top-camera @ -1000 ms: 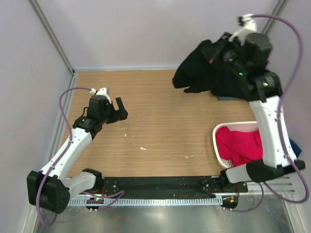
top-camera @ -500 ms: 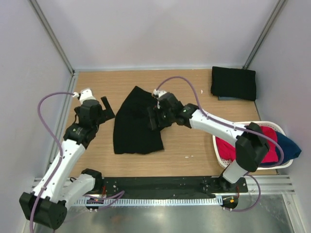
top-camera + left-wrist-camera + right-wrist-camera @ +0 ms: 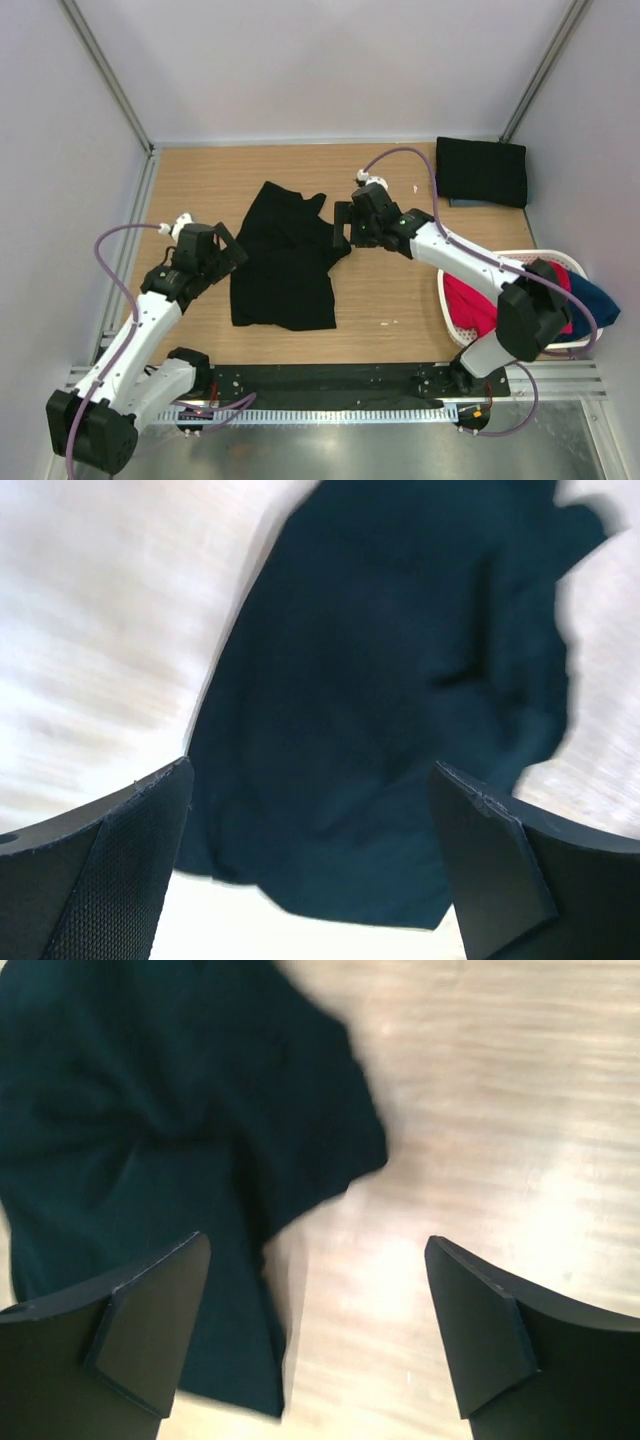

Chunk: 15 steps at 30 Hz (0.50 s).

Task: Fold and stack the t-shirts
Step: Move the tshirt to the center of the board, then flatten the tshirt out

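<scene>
Status: one folded black t-shirt (image 3: 481, 171) sits squared off in the far right corner of the wooden table (image 3: 400, 290). I read that as the start of the stack, roughly one piece done. A thin bluish edge shows under its near side; can't tell what it is. The loose black cloth t-shirt (image 3: 283, 262) lies mid-table, left of centre, spread out but rumpled, with creases through the body and the far end bunched. No fold made on it yet. The left gripper (image 3: 232, 250) is just beside the shirt's left edge with jaws spread wide, holding nothing. The right gripper (image 3: 341, 226) is over the shirt's right edge near the sleeve, also spread wide and empty. Both wrist views are motion-blurred; each shows black cloth below open fingers and none pinched. Left to do, by my estimate: flatten, fold, and carry it to the far right pile. A white oval plastic basket (image 3: 487, 256) at the near right holds a red cloth (image 3: 478, 298), with a blue cloth (image 3: 592, 300) draped over its right rim, so there may be more to process. A few white specks (image 3: 385, 323) lie on the wood near the shirt. Nothing blocks the route from the shirt to the stack.
</scene>
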Available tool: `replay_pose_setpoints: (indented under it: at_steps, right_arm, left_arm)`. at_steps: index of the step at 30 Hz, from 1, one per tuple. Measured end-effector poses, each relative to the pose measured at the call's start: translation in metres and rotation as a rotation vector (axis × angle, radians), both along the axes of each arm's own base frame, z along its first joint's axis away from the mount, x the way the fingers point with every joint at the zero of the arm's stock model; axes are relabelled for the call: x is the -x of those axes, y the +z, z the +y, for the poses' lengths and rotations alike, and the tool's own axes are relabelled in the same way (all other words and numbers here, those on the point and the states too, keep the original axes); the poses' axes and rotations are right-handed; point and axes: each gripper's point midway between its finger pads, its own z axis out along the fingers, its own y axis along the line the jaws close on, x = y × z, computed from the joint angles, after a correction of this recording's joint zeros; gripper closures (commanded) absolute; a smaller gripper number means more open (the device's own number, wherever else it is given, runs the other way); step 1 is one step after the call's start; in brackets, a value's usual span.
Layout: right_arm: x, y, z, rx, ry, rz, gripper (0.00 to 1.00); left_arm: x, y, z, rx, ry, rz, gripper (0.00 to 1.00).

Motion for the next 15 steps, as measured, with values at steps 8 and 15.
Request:
replay_pose_setpoints:
  at_steps: [8, 15]
  right_arm:
    - [-0.048, -0.076, 0.019, 0.067, -0.081, 0.072, 0.20]
    - [-0.054, -0.108, 0.024, 0.077, -0.108, 0.109, 0.79]
  left_arm:
    - [0.041, -0.066, 0.002, 0.103, 0.123, 0.164, 0.06]
    - [0.051, -0.074, 0.000, 0.138, 0.131, 0.170, 0.12]
